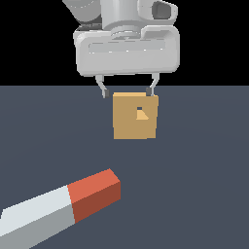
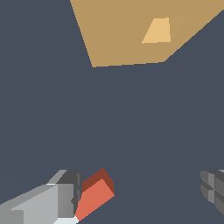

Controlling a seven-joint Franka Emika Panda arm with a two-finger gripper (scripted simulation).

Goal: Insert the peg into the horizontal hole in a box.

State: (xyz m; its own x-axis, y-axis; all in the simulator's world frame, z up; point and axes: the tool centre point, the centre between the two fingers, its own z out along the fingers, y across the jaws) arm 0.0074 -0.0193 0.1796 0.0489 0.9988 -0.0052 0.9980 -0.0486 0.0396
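The peg (image 1: 63,206) lies on the dark floor at the exterior view's lower left, its red-orange half (image 1: 96,191) pointing towards the box and its white-grey half (image 1: 34,219) running out of frame. The tan box (image 1: 135,116) stands further back, with the small hole (image 1: 140,113) in its face. My gripper (image 1: 128,91) hangs open and empty above, its fingertips level with the box's top edge. In the wrist view the peg's red end (image 2: 94,194) shows beside one finger (image 2: 61,201), just inside the gap of my gripper (image 2: 138,197). The box (image 2: 127,35) and hole (image 2: 157,31) lie beyond.
A plain dark grey-blue floor (image 1: 194,170) runs under everything. Nothing else stands on it.
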